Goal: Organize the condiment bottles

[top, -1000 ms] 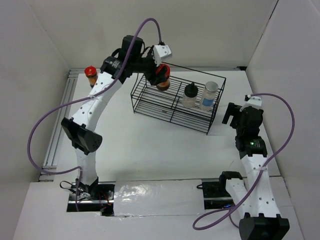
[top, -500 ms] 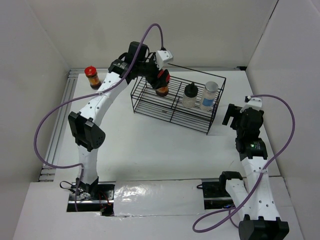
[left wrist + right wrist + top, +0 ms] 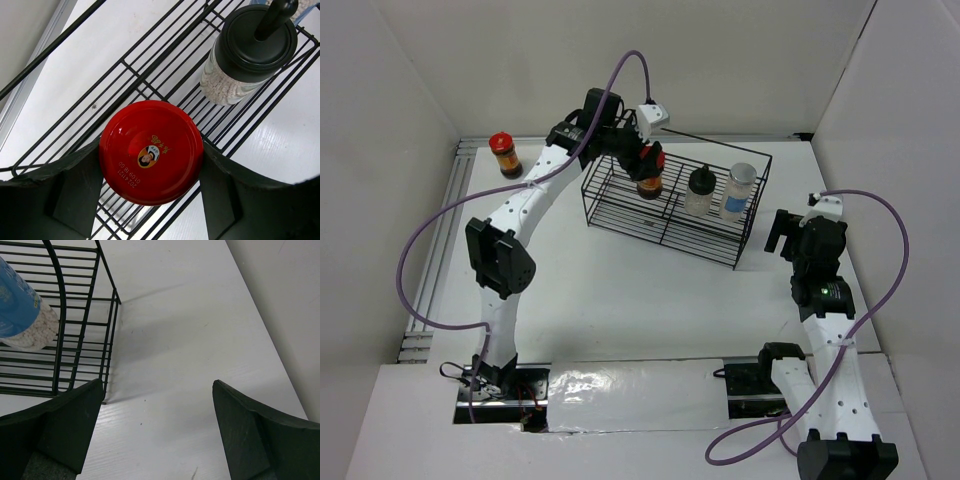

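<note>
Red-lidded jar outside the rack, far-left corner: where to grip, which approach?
Probably the round red lid, from straight above: the jar stands upright and alone. The left gripper holds the other jar by its lid too, but at a slant.

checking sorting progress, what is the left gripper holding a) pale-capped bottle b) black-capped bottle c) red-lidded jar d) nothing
c: the left gripper has a finger against each side of the red-lidded jar, over the wire rack.
</note>
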Robot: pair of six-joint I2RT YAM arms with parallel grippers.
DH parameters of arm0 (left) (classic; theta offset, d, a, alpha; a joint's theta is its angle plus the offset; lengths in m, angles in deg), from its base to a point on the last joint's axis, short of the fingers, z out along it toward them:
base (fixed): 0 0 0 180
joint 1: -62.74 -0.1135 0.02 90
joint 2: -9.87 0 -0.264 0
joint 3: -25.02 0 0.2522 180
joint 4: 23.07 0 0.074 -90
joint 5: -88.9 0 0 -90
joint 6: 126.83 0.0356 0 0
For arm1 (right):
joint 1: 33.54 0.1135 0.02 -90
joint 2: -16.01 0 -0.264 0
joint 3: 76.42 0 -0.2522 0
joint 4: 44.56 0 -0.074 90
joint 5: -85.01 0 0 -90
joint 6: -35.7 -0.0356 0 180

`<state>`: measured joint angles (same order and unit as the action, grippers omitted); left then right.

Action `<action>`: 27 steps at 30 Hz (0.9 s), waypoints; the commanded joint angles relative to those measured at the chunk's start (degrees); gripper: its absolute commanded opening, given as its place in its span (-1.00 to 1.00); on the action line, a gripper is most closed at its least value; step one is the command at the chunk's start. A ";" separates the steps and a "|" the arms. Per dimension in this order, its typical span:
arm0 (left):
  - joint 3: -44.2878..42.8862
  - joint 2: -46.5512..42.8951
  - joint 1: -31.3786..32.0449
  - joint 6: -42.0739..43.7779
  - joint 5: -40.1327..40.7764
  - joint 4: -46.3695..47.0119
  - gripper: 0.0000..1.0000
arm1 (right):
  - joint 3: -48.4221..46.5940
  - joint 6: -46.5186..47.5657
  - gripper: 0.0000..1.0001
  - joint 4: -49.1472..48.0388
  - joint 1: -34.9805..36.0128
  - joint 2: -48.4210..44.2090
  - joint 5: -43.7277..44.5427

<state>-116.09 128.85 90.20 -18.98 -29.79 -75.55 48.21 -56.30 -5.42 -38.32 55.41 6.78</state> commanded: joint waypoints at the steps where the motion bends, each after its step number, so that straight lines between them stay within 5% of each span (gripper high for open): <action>1: -1.50 0.46 0.31 -0.97 -1.99 4.00 0.09 | -1.73 0.77 0.92 0.89 -0.23 -0.73 0.89; 9: -1.59 -0.15 0.31 -2.02 -1.64 4.88 0.99 | -1.55 0.59 0.93 0.98 -0.23 -1.16 0.27; 17: -4.39 -3.40 0.31 -5.19 0.29 6.90 0.99 | -1.55 0.86 0.94 0.98 -0.23 -0.99 -0.52; 27: -11.07 -10.25 -4.42 -8.69 -1.62 -2.49 0.99 | -7.17 3.67 0.96 0.89 -0.23 -0.20 0.27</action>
<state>-123.83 123.95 89.06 -23.83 -28.81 -75.42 46.11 -54.83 -4.02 -38.32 55.23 6.37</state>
